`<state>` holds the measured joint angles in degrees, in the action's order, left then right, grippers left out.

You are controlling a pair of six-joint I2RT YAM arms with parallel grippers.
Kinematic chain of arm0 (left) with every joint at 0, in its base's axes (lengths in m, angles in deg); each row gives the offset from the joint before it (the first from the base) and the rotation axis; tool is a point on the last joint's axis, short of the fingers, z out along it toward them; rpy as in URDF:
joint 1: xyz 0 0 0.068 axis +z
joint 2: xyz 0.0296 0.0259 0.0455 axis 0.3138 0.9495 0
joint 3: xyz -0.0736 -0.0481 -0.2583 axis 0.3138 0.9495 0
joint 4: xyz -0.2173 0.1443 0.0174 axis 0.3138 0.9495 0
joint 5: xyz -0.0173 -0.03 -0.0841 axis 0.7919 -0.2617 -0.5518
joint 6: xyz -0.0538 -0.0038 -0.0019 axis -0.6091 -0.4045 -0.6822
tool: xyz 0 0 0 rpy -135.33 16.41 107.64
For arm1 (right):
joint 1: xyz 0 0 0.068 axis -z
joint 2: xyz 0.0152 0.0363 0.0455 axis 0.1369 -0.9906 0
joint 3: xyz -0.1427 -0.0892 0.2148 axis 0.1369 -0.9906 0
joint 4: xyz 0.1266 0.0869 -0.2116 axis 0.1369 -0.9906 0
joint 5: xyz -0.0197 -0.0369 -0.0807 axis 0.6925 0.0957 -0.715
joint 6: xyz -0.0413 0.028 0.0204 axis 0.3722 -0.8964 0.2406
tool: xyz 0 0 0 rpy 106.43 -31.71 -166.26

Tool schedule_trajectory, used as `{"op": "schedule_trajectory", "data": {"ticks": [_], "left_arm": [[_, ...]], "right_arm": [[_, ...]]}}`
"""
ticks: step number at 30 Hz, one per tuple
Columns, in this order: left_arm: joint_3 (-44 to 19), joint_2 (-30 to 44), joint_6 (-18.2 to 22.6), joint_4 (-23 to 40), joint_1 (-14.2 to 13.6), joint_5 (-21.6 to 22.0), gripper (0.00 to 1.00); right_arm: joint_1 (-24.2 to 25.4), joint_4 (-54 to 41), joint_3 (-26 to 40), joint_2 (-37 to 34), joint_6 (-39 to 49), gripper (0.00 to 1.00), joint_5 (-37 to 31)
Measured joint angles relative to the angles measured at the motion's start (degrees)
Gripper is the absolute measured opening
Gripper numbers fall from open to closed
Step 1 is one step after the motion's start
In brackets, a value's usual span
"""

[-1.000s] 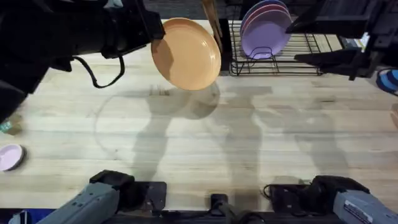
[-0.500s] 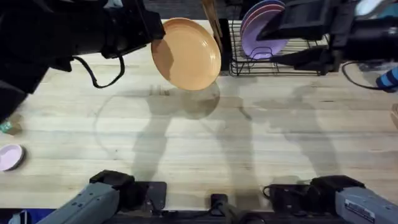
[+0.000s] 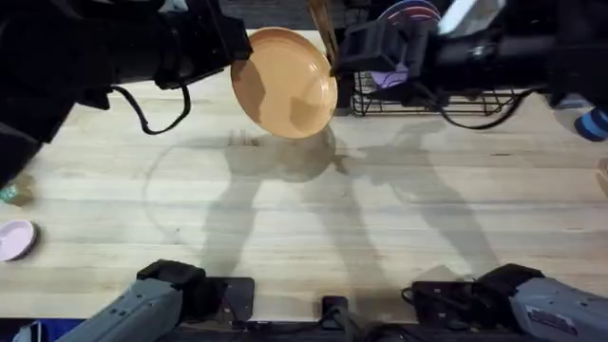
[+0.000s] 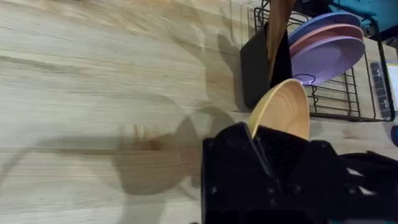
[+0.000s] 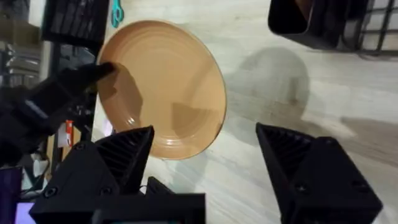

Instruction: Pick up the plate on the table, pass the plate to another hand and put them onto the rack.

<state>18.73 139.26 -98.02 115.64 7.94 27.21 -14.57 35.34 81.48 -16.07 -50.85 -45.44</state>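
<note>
plate held up by left claw, right claw spread beside it

black wire rack stands at the far edge of the surface with blue, pink and lavender plates upright in its slots. a dark holder with a wooden utensil stands just left of the rack, right behind the plate. small pink dish lies at the near left edge. the orange plate is off the surface, tilted on edge. left claw is clenched on its left rim, arm reaching in from the left. right claw is spread wide, fingers flanking the plate's right edge, not touching, arm reaching across in front of the rack.
</note>
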Motion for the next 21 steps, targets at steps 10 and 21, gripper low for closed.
{"op": "schedule_trajectory", "data": {"ticks": [10,21], "left_arm": [[0.0,0.0,0.01,0.0,0.0,0.0,0.042],[0.0,0.0,0.01,0.0,0.0,0.0,0.042]], "right_arm": [[-4.17,2.38,0.0,-6.52,-1.81,0.998,-0.68],[-4.17,4.87,0.0,-6.75,-4.04,0.997,-2.38]]}}
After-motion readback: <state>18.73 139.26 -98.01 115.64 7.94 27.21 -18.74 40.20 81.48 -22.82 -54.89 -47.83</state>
